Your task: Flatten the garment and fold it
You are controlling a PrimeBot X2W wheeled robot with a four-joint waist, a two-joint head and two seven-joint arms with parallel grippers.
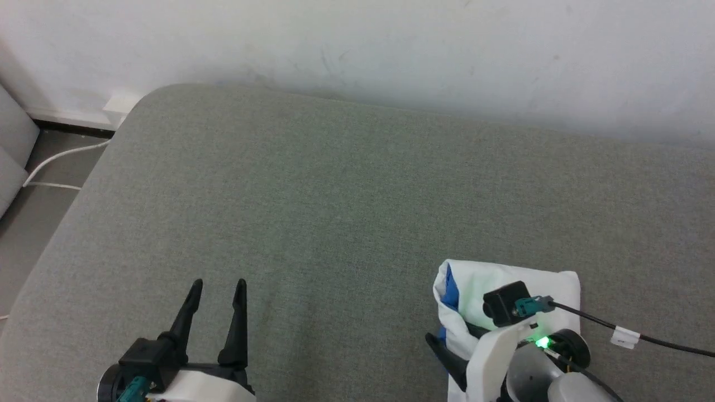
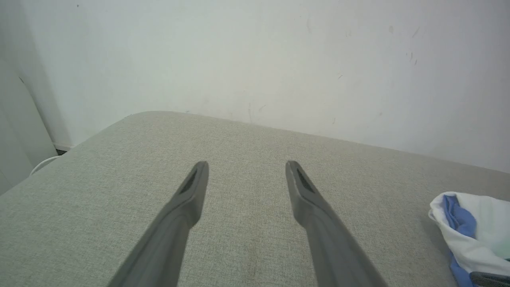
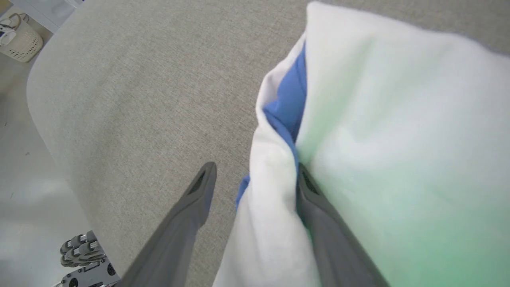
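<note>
The garment [image 1: 475,282] lies folded into a small bundle at the near right of the grey cushion [image 1: 346,212], white outside with a blue layer along its left edge. My right gripper [image 3: 255,171] is open at that edge. A white fold of the garment [image 3: 398,119] lies between its spread fingers and drapes over the right one. From the head view, one of its dark fingers [image 1: 447,354] pokes out left of the bundle. My left gripper [image 1: 218,285] is open and empty over bare cushion at the near left, well apart from the garment [image 2: 478,223].
A white wall [image 1: 391,50] runs along the cushion's far edge. Floor with a white cable [image 1: 56,162] lies past the rounded left corner. A black cable [image 1: 659,340] trails right from my right wrist. A pale basket [image 3: 20,40] stands on the floor.
</note>
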